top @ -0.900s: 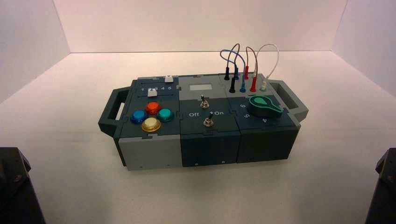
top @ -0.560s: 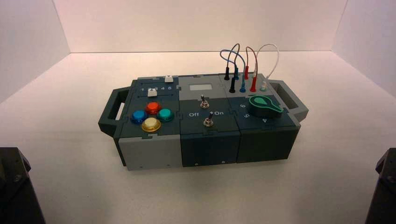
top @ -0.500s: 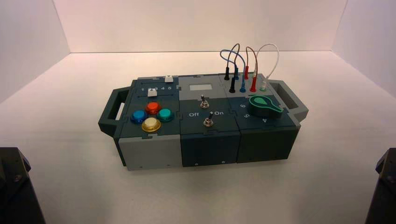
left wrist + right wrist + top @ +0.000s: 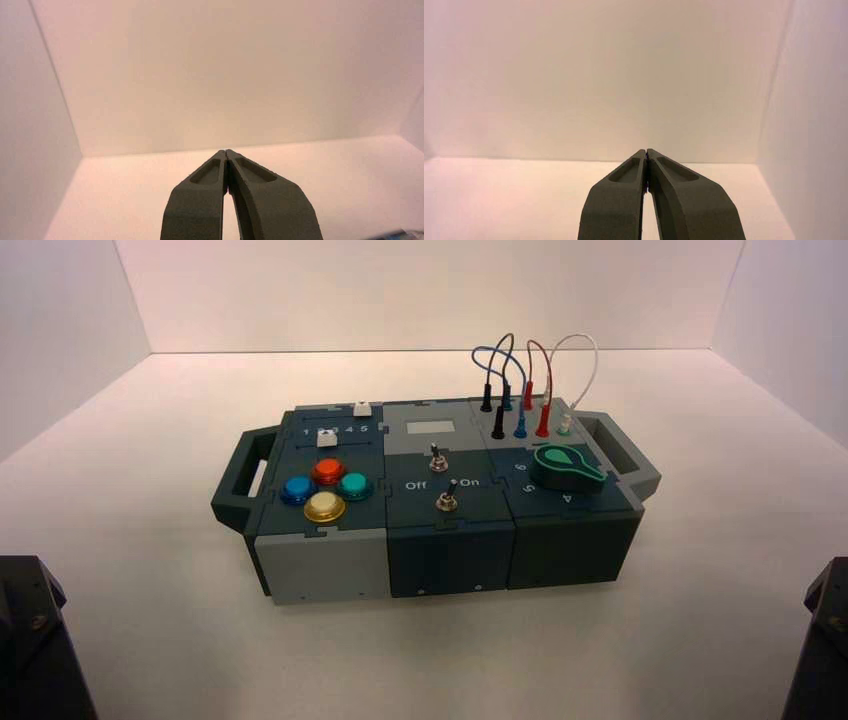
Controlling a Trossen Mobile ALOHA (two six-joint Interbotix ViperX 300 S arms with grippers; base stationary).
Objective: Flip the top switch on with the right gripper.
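Observation:
The box [image 4: 440,540] stands in the middle of the white floor in the high view. Its top switch [image 4: 436,456], a tiny silver toggle with a dark lever, sits in the box's middle section, behind the second toggle [image 4: 446,498] and the "Off" and "On" lettering. My right gripper [image 4: 645,150] is shut with its fingertips touching and nothing between them; its wrist view shows only white wall and floor. That arm is parked at the bottom right corner [image 4: 825,640] of the high view, far from the box. My left gripper [image 4: 226,151] is shut too, parked at the bottom left [image 4: 30,640].
Four round coloured buttons [image 4: 325,490] and white sliders [image 4: 325,438] fill the box's left section. A green knob [image 4: 566,466] and plugged wires [image 4: 525,390] occupy its right section. Handles stick out at both ends. White walls enclose the floor.

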